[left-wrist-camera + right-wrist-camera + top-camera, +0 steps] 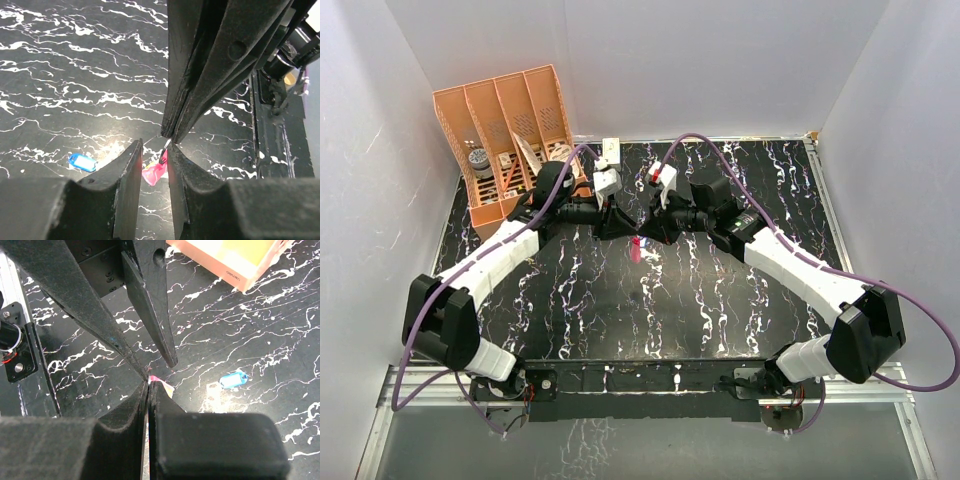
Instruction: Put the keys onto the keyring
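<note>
The red-pink keyring [636, 248] hangs above the table between the two grippers. My right gripper [149, 382] is shut on its thin metal loop, and the pink part [166, 386] shows just past the fingertips. In the left wrist view the pink part [153, 173] hangs in the gap of my left gripper [154, 148], which is open; the loop [165, 145] lies close against its right finger. The blue-headed key [82, 162] lies flat on the black marbled table and also shows in the right wrist view [234, 379]. I cannot make out the pale silvery key.
An orange slotted file organizer [510, 130] stands at the back left and also shows in the right wrist view [235, 260]. A small white box [611, 151] sits at the back edge. White walls enclose the table on three sides.
</note>
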Robot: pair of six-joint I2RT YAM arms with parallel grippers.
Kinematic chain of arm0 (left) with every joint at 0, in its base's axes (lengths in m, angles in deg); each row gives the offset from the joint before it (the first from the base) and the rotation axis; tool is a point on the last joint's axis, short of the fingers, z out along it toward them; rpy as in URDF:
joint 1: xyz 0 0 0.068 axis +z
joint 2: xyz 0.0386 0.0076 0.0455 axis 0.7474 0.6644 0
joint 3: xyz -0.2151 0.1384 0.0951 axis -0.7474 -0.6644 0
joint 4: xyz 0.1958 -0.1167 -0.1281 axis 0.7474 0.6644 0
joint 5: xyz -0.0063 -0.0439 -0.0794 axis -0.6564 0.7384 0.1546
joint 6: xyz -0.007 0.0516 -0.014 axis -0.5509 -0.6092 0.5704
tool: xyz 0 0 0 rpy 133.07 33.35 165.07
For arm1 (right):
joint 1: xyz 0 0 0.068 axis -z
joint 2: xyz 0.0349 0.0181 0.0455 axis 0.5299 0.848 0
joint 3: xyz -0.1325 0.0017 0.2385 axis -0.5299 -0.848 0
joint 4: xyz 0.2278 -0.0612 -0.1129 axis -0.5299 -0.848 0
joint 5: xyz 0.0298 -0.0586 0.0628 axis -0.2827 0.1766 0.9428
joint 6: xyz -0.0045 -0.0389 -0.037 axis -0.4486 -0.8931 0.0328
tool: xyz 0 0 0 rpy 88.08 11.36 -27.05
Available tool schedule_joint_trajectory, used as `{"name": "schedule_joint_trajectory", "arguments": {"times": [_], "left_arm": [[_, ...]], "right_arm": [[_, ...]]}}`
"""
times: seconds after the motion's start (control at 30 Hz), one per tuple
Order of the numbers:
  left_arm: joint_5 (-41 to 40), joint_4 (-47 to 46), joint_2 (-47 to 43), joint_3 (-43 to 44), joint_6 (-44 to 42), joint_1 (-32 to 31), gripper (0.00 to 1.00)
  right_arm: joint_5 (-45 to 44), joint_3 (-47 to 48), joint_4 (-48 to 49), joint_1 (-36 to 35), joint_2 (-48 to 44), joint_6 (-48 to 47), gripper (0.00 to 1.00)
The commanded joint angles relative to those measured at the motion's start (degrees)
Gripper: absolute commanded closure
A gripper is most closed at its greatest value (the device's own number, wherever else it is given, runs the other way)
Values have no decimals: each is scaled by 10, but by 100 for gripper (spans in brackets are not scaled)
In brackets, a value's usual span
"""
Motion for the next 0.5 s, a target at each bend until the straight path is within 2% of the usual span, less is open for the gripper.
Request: {"name": "schedule_joint_trajectory", "arguments": {"times": [0.0, 0.23, 0.47], "left_arm": [[-43, -69, -47, -17, 35, -2, 73], [-164, -159, -99, -70, 96, -2, 69], [-359, -257, -143, -140, 208, -3, 69]], "right_arm": [[-12, 13, 34, -3, -4, 16, 100], [-70, 5, 57, -3, -11, 55, 100], [-112, 17, 72, -3, -3, 115, 100]]}}
